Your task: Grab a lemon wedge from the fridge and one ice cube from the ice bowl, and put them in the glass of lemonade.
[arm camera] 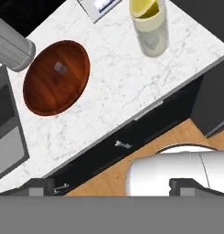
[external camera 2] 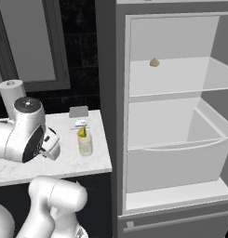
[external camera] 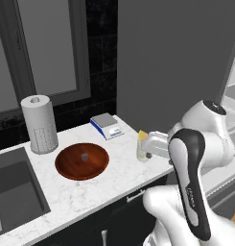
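The glass of lemonade [arm camera: 151, 32] stands near the counter's right end, with the lemon wedge [arm camera: 143, 7] resting in its top. From the base cameras the glass [external camera: 142, 148] [external camera 2: 85, 143] and the yellow wedge [external camera: 143, 135] [external camera 2: 81, 132] also show. The ice bowl [arm camera: 49, 91] [external camera: 71, 168] sits left of the glass and holds one ice cube [arm camera: 60, 67] [external camera: 84, 156]. My gripper [arm camera: 113, 186] is open and empty, hovering above the counter's front edge, apart from both. The fridge [external camera 2: 176, 95] stands open on the right.
A white paper-towel roll [external camera: 39, 124] stands behind the bowl and a small scale [external camera: 106, 126] behind the glass. The dark sink [external camera: 13, 192] lies left of the bowl. A beige lump [external camera 2: 154, 62] rests on the upper fridge shelf. Drawer handles line the cabinet front below.
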You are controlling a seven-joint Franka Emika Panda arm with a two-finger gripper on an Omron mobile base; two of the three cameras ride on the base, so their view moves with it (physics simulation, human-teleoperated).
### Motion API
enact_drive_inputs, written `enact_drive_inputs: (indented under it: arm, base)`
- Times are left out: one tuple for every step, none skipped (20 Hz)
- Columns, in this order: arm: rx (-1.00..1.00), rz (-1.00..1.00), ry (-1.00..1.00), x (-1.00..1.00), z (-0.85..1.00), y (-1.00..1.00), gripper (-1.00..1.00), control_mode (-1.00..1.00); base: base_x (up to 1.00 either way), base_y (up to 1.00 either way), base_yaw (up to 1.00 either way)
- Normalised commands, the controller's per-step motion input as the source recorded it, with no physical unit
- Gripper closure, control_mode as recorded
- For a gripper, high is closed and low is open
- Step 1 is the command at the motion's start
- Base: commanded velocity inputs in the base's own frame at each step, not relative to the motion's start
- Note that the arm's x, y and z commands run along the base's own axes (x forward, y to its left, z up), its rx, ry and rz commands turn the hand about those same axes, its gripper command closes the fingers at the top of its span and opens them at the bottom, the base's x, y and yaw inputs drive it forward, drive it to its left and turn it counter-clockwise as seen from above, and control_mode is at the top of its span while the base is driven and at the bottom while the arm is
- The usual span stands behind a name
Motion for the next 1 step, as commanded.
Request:
enact_drive_inputs:
  arm:
    - [0.00,0.00,-0.27,0.13,0.10,0.41,-1.00,-1.00]
  base:
    - [0.00,0.00,0.00]
